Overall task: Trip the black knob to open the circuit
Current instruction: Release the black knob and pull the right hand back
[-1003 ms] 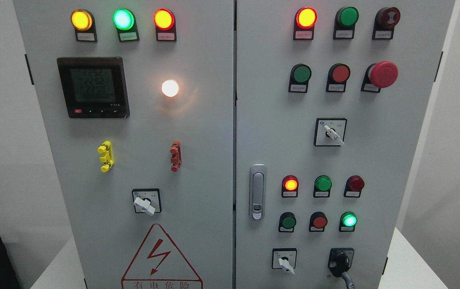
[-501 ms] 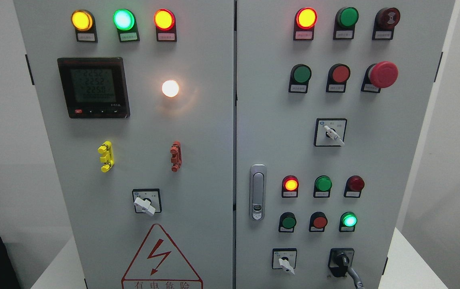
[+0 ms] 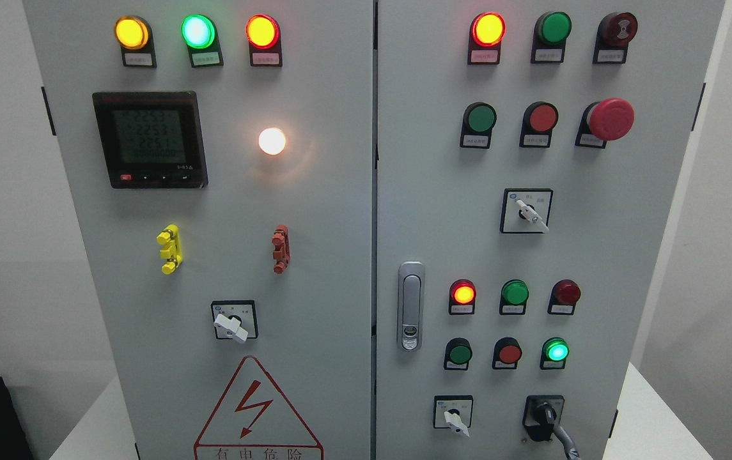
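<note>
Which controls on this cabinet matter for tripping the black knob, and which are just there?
For the job:
black knob, bottom right of the right door

Not for the job:
red mushroom button
white selector switch beside the knob
door latch
meter display

No robot hand in view.

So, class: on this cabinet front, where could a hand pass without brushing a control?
Bare panel lies between the door handle and the upper white selector, and left of the yellow terminal. Crowded: around the black knob, under the button rows.
</note>
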Available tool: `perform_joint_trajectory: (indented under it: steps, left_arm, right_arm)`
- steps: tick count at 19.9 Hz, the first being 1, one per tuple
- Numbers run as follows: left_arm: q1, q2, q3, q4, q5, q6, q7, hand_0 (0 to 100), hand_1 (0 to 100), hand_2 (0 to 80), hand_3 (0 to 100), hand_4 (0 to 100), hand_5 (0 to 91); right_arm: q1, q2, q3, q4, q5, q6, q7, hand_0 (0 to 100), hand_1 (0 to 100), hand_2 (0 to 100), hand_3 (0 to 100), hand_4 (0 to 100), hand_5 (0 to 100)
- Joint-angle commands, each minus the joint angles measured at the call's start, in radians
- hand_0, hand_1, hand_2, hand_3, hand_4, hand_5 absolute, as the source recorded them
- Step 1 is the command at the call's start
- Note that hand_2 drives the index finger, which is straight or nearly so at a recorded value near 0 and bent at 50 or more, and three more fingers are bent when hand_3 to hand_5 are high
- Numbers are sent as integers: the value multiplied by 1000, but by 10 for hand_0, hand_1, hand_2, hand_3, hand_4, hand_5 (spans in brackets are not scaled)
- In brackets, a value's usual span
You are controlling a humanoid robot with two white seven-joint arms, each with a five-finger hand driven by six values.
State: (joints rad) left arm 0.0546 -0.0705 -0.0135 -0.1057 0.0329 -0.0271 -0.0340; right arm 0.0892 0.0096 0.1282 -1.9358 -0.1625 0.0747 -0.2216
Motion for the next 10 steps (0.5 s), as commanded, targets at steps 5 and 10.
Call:
perform_joint_trajectory:
  steps: [5,10]
  left_arm:
    - [-4,-2,1,0,2,-2,0,120,389,0,0,0,0]
    - [-2,0,1,0,2,-2,0,120,389,0,0,0,0]
  right_arm:
    - [-2,-11,-10,-28,0,-10,22,0,26,26,1000,998,959]
    - [7,-28,-25,-26,0,-12,22,0,26,25,1000,993,957]
